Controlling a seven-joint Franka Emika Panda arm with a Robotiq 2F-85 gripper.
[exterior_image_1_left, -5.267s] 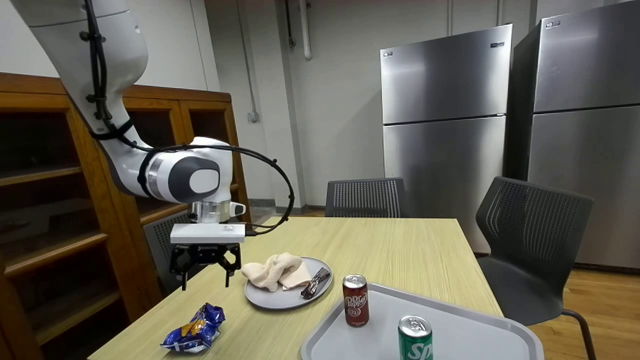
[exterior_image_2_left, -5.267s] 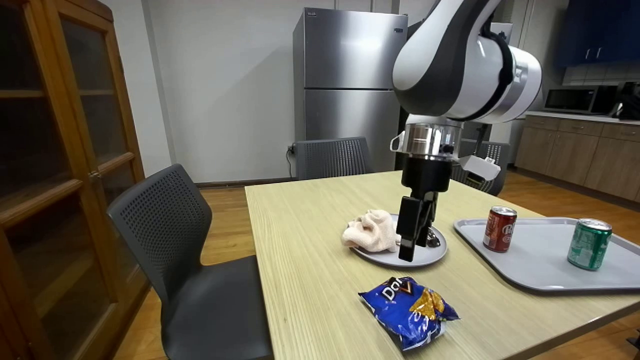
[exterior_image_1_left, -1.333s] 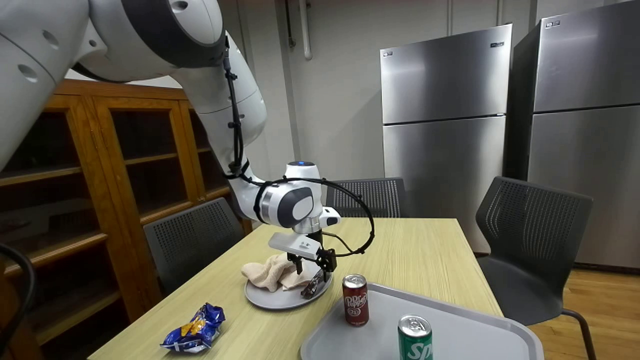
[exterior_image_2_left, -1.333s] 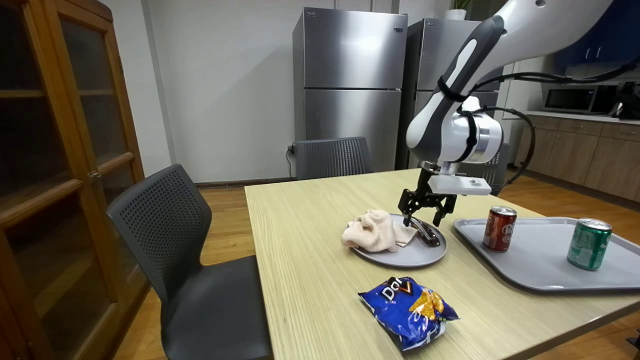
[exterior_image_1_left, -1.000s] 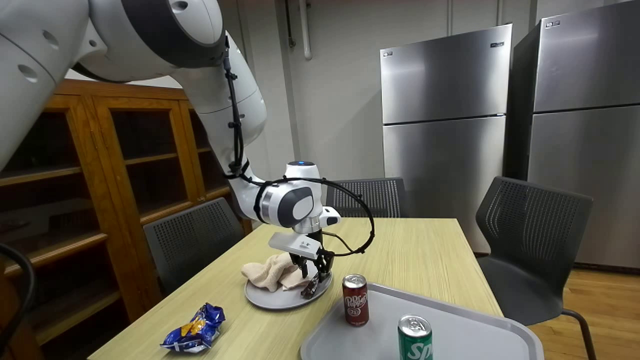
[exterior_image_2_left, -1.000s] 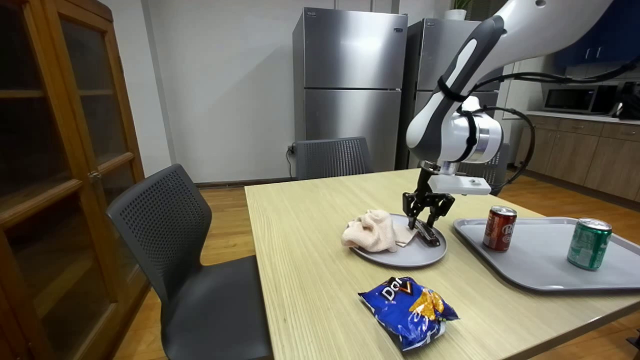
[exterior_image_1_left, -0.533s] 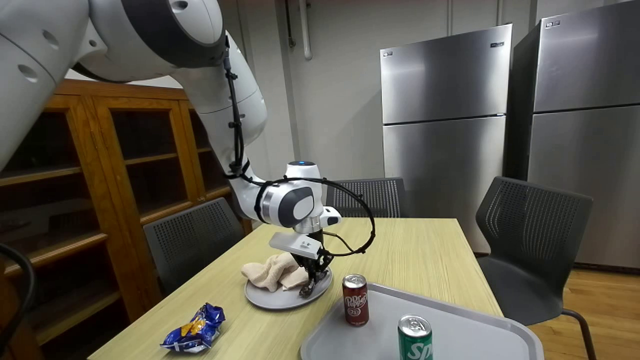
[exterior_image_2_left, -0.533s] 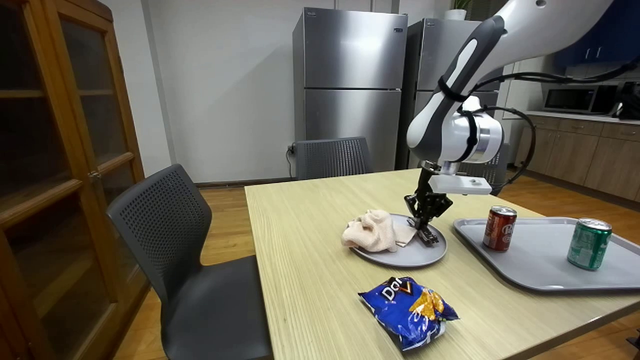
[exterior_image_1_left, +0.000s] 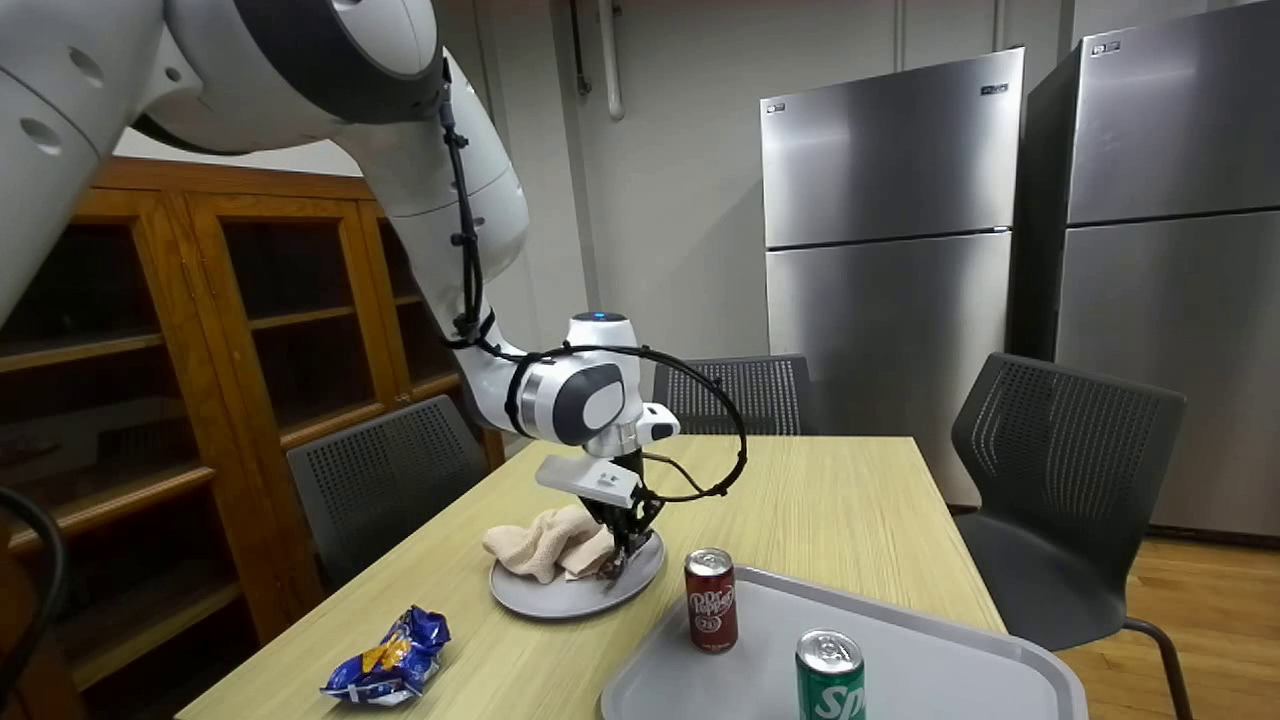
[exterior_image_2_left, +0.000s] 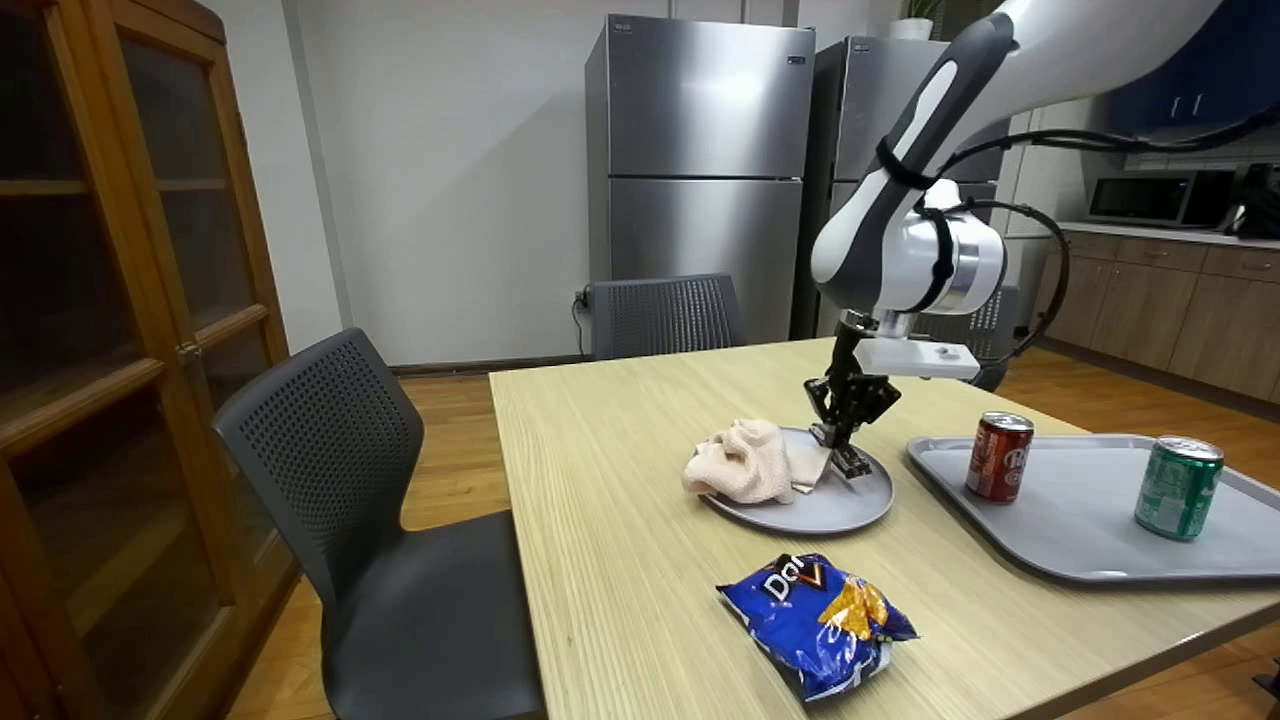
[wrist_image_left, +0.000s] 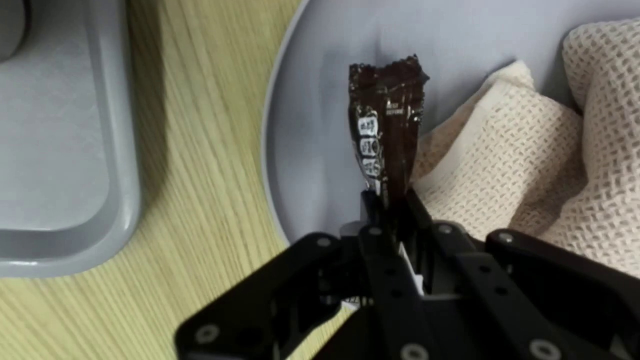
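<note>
I hold the brown wrapped bar (wrist_image_left: 392, 120) pinched between the fingers (wrist_image_left: 420, 212), over the grey plate (wrist_image_left: 312, 165), beside the cloth (wrist_image_left: 505, 160); whether it hangs fully clear, I can't quite tell.

Your arm (exterior_image_1_left: 495, 200) is arching high. Below its wrist (exterior_image_1_left: 603, 405), your gripper (wrist_image_left: 393, 200) is pointing downward, its jaws standing nearly together.

In the wrist view, the wrapper (wrist_image_left: 389, 125) looks glossy, crinkled plastic; at four o'clock from it the towel (wrist_image_left: 525, 160) is rough cloth, at nine the tray (wrist_image_left: 50, 150) smooth plastic, the counter (wrist_image_left: 205, 175) grained wood.
</note>
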